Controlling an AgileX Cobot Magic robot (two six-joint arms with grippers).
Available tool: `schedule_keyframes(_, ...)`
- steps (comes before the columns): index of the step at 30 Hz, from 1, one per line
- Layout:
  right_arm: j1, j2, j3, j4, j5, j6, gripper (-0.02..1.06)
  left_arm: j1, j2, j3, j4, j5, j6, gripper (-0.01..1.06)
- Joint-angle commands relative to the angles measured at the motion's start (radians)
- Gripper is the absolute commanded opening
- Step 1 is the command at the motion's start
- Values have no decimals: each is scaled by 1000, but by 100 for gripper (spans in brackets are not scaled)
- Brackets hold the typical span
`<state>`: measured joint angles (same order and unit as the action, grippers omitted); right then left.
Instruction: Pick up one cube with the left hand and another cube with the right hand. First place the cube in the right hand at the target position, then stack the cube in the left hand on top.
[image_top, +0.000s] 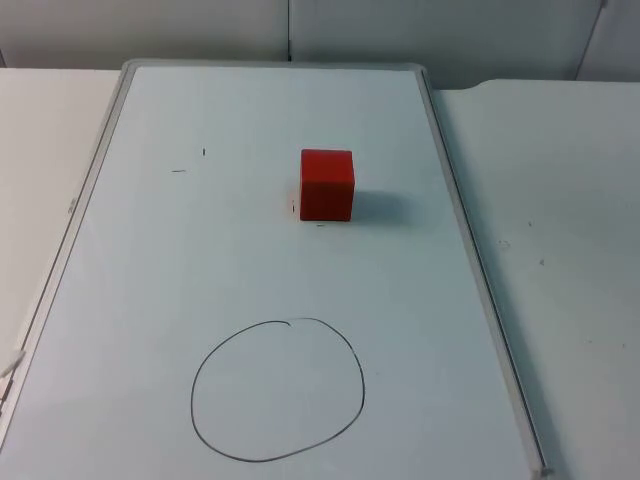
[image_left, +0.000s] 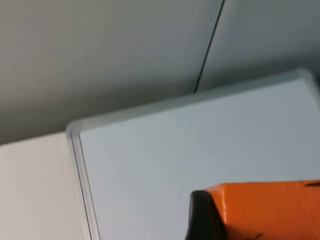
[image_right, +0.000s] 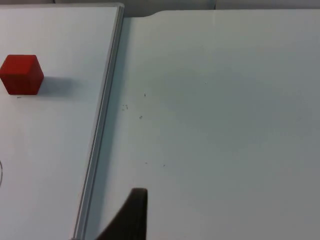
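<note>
Two cubes in play. The red cube (image_top: 327, 185) sits on the whiteboard (image_top: 150, 300) in the upper middle of the top view, well apart from the drawn circle (image_top: 278, 390) at lower centre, which I take as the target. No long axis to speak of: it stands flat, its faces roughly square to the board's long edges.

Right gripper (image_right: 134, 217): hangs over the bare worktop (image_right: 225, 100), just outside the board's frame. The red cube (image_right: 21, 74) lies across that frame from it, ahead and well off toward the board's middle. My right arm is the one for this cube. Judgement: the reach has to cross the frame inward and forward before descending. The right jaws are open.

Left gripper (image_left: 207, 225): an orange cube (image_left: 270, 212) touches its one visible black tip, with the board's far corner and the grey partition wall (image_left: 100, 50) beyond. Judgement: left jaws closed on this cube, carried aloft.

Unclear: the orange cube is cut off by the frame edge, so its far side and seating cannot be checked.
</note>
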<state>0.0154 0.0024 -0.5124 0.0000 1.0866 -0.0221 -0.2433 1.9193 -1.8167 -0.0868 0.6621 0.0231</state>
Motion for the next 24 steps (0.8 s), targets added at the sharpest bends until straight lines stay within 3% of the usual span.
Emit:
schedule_keyframes(1,-7,-2,4,0,-9,1,105,-4,-80,-8,4,34,-7,0)
schedule_keyframes(4,-7,-2,4,0,-9,-1,105,-4,-224,-3,44,109,-7,0)
schedule_keyframes(11,-7,-2,4,0,-9,-3,105,-4,-454,177,93,84,-7,0)
schedule_keyframes(18,-7,-2,4,0,-9,-3,105,-4,-813,626,87,-68,-5,0)
schedule_keyframes(21,-7,-2,4,0,-9,-3,105,-4,-1035,843,87,-63,-5,0)
schedule_keyframes(24,-7,-2,4,0,-9,-3,105,-4,-1146,942,87,-48,-5,0)
